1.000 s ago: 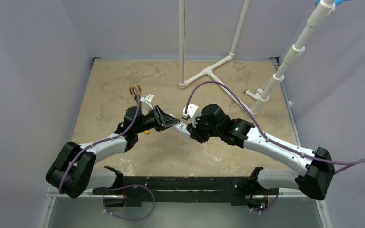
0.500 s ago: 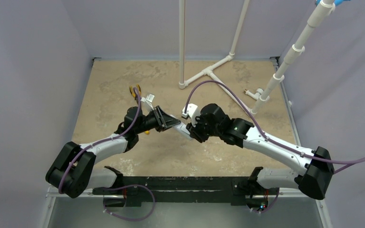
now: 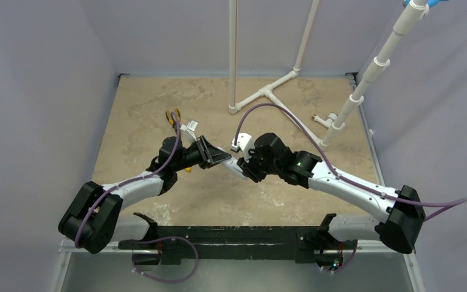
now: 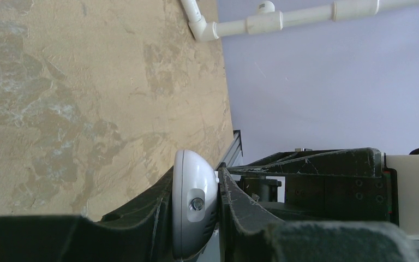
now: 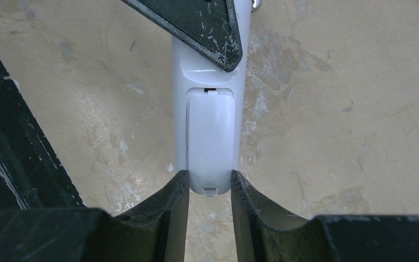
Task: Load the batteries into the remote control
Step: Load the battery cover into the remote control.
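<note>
Above the middle of the table, the white remote control [image 3: 233, 163] hangs between both arms. My left gripper [image 3: 222, 157] is shut on its rounded front end. In the left wrist view the remote control [image 4: 195, 204] is squeezed between both fingers, its small lens facing the camera. My right gripper [image 5: 210, 177] is shut on the battery cover at the opposite end of the remote control [image 5: 210, 125], its back side up. The battery cover [image 5: 211, 136] is not fully in place there. A left finger [image 5: 196, 22] crosses the top of that view. The batteries are out of view.
A white pipe frame [image 3: 266, 91] stands at the back centre and a slanted white pipe [image 3: 365, 79] at the back right. Orange-handled pliers [image 3: 174, 115] lie behind the left arm. Lilac walls close in on three sides.
The right arm's elbow has drifted slightly left. Both grips are unchanged.
</note>
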Available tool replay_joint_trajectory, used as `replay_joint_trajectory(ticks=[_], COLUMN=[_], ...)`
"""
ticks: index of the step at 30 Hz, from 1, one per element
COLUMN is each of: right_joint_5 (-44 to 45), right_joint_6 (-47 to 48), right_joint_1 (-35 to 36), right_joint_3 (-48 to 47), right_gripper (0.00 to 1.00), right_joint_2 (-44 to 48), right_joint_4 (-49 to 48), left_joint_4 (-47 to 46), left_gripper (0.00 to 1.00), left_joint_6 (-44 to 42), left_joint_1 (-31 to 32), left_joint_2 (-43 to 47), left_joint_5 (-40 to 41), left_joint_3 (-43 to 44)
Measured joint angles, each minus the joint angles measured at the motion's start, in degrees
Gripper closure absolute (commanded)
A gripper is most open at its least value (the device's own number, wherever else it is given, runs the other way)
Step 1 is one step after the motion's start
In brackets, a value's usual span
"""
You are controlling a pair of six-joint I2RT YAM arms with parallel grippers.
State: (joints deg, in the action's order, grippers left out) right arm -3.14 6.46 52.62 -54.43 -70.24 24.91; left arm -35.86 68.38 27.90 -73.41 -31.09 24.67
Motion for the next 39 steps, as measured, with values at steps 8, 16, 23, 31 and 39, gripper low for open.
replay_joint_trajectory(ticks=[8,16,23,31,39], right_joint_5=[0.7,0.6,0.6,0.6,0.3], right_joint_6=[0.0,0.0,-0.1,-0.3,-0.4], right_joint_1=[0.3,0.3,0.3,0.3,0.3], right_joint_3=[0.0,-0.2,-0.8,-0.9,-0.9], right_gripper=[0.71,0.71,0.71,0.68,0.6], right_joint_2=[0.0,-1.0,-1.8,-1.8,-1.8], right_joint_4=[-0.1,-0.4,-0.4,-0.5,-2.1], left_joint_4=[0.0,0.4,0.4,0.4,0.4], left_gripper=[1.0,1.0,1.0,1.0,1.0], left_joint_6=[0.0,0.0,0.0,0.0,0.0], left_joint_1=[0.1,0.3,0.4,0.4,0.5], left_joint_2=[0.0,0.0,0.0,0.0,0.0], left_joint_5=[0.0,0.3,0.7,0.7,0.7], left_joint_3=[0.0,0.3,0.4,0.6,0.6])
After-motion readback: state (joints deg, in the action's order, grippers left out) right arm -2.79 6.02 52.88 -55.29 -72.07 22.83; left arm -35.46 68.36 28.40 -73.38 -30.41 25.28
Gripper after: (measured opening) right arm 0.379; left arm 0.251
